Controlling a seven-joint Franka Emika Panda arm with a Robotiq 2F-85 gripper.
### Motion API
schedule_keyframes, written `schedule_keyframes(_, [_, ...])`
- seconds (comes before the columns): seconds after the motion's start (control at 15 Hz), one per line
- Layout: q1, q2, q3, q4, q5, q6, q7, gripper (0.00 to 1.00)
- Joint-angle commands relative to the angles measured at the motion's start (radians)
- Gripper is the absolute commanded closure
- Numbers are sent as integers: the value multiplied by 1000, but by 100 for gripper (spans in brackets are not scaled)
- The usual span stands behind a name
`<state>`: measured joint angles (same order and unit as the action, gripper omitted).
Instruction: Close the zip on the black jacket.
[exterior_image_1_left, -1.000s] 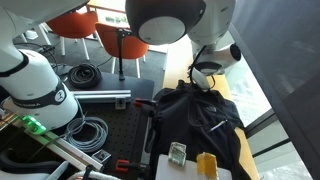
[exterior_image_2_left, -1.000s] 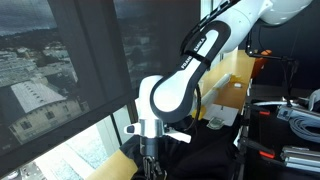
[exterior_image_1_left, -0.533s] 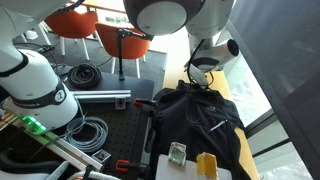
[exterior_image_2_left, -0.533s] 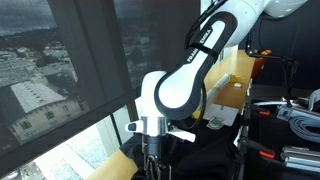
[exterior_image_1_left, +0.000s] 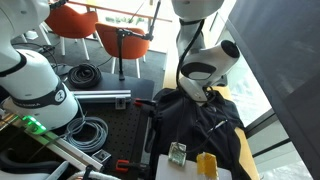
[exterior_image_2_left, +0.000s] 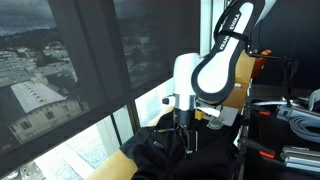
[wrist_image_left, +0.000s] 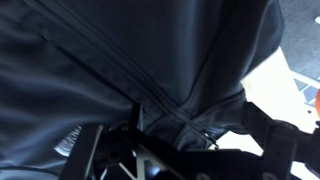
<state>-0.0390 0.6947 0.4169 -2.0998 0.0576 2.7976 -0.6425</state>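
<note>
The black jacket (exterior_image_1_left: 190, 125) lies rumpled on the table; it also shows in the other exterior view (exterior_image_2_left: 165, 158). My gripper (exterior_image_1_left: 205, 97) hangs just above its upper middle, fingers pointing down (exterior_image_2_left: 186, 138). In the wrist view the jacket (wrist_image_left: 110, 60) fills most of the picture. The zip (wrist_image_left: 150, 100) runs across it diagonally as a thin seam, ending at a small metal pull (wrist_image_left: 210, 143). My gripper (wrist_image_left: 178, 148) stands open, one dark finger on each side of the zip's end, and nothing is held.
Coiled black cables (exterior_image_1_left: 88, 130) and a white robot base (exterior_image_1_left: 35, 92) stand beside the jacket. A green item (exterior_image_1_left: 178, 153) and a yellow one (exterior_image_1_left: 207, 164) sit at the near end. A window (exterior_image_2_left: 60, 70) runs along the far side.
The jaws have gone from nearly shut to wide open. The arm has swung from the jacket's far edge toward its middle.
</note>
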Motion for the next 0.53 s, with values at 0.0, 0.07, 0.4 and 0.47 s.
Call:
schedule_keyframes(0.0, [-36,-176,-101,-212,-41,115,83,0])
schedule_keyframes(0.07, [-76,-213,-107,-251,-30,134,91,0])
schedule_keyframes(0.4, [-322,-353,-51,-347,61,167,80,0])
schedule_keyframes(0.47, [-372,-376,-20,-344,102,156,67,0])
